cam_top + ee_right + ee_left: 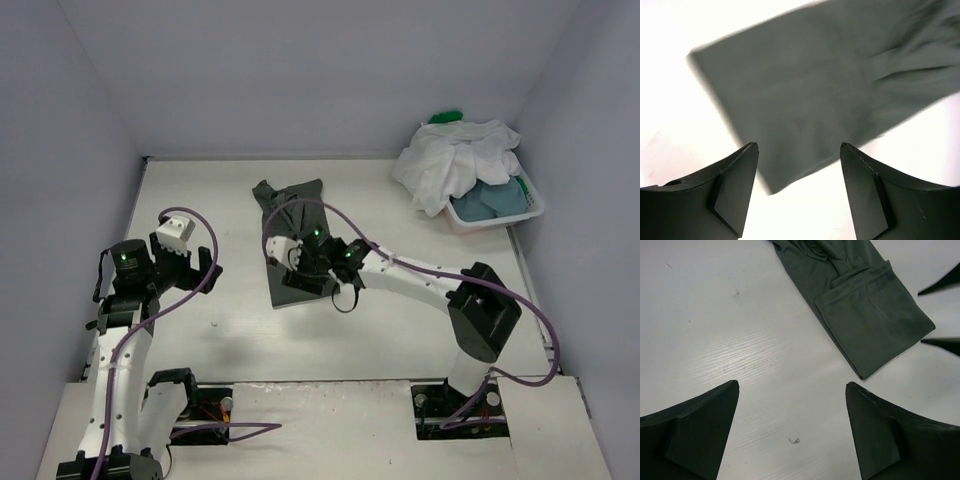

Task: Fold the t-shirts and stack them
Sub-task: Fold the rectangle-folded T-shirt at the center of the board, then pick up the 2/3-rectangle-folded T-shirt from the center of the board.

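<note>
There are four shirts. One, the grey shirt (292, 235) (865, 315) (810, 90), lies on the table (200, 190) around the middle, folded into a long strip that runs from near to far, with its far end bunched and a folded layer on top.

The other three are heaped in the one basket (500, 220) at the far right. The white shirt (450, 160) is on top and spills over the left rim. The blue shirt (495, 198) is below it at the near side, and a bit of the green shirt (445, 118) shows at the far edge.

There are two arms, each with one gripper. The left gripper (192, 265) (792, 430) hangs over bare table, left of the grey shirt and apart from it, with its jaws wide and nothing between them. The right gripper (303, 272) (799, 190) is over the near end of the grey shirt, also spread wide and holding nothing. Its wrist view is blurred. Two of its dark fingertips (942, 342) show at the right edge of the left wrist view, just beside the strip's near end.
</note>
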Motion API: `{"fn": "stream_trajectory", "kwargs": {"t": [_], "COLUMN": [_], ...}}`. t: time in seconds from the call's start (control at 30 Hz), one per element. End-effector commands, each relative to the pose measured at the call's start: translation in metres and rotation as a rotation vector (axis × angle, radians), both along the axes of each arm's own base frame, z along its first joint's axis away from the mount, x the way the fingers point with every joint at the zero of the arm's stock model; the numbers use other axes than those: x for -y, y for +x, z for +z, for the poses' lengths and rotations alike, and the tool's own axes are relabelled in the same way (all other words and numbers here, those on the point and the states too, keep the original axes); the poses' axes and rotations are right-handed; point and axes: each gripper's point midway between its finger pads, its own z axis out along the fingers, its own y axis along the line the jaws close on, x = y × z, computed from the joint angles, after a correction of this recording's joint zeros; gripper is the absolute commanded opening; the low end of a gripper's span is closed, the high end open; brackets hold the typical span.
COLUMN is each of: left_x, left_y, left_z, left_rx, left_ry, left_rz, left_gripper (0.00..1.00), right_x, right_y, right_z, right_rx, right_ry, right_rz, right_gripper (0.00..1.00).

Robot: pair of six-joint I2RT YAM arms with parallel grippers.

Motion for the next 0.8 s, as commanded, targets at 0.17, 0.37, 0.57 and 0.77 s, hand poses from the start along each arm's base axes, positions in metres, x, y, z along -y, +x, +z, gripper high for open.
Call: {"fn": "stream_trajectory", "kwargs": {"t": [0.17,0.37,0.57,0.77], "left_x": [-0.002,-0.003,-0.002,-0.003], "left_y": [0.009,0.008,0.008,0.008], "left_z": [0.021,0.020,0.020,0.020], "left_rx": [0.077,0.076,0.074,0.070], "left_ry": [0.016,0.019,0.017,0.018], "left_rz": [-0.010,-0.008,-0.007,-0.006], "left_gripper": [0.82,0.82,0.82,0.82], "right_x": [0.013,0.011,0.010,0.003], "right_y": [-0.040,-0.041,-0.033,-0.031], "right_z": [-0.048,-0.057,-0.069,-0.099], "right_rx": [-0.038,0.005,0.061,0.031], "right_ry": [-0.122,-0.146,-0.160,-0.208], "right_rz": [0.074,0.090,0.102,0.143], "right_gripper": [0.81,0.82,0.82,0.82]}}
